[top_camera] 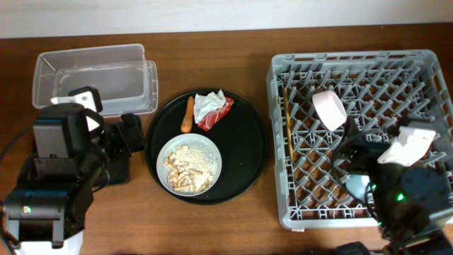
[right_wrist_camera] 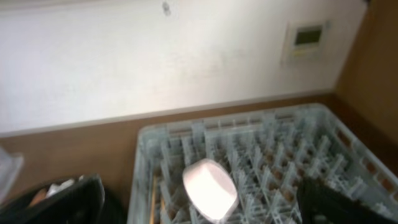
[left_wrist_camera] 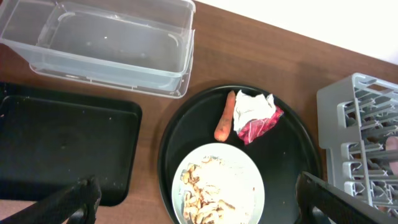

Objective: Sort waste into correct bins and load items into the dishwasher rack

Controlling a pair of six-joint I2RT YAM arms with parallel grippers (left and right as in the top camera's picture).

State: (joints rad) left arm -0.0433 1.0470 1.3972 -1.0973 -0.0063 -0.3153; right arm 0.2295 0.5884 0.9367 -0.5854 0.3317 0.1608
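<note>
The round black tray (top_camera: 244,152) holds an orange carrot (top_camera: 187,115), a crumpled white napkin (top_camera: 207,103), a red wrapper (top_camera: 216,116) and a pale plate (top_camera: 212,152) of beige food scraps (top_camera: 187,168). The grey rack (top_camera: 425,85) holds a white bowl (top_camera: 330,110) on its side, chopsticks (top_camera: 287,124) along its left wall and a light-blue cup (top_camera: 356,185). My left gripper (left_wrist_camera: 208,208) is open and empty to the left of the plate (left_wrist_camera: 245,168). My right gripper (right_wrist_camera: 205,214) is open and empty above the bowl (right_wrist_camera: 210,186).
The clear tub (top_camera: 92,74) stands at the back left. The shallow black rectangular tray (left_wrist_camera: 62,149) lies in front of it, mostly hidden under my left arm in the overhead view. A pale wall runs behind the table.
</note>
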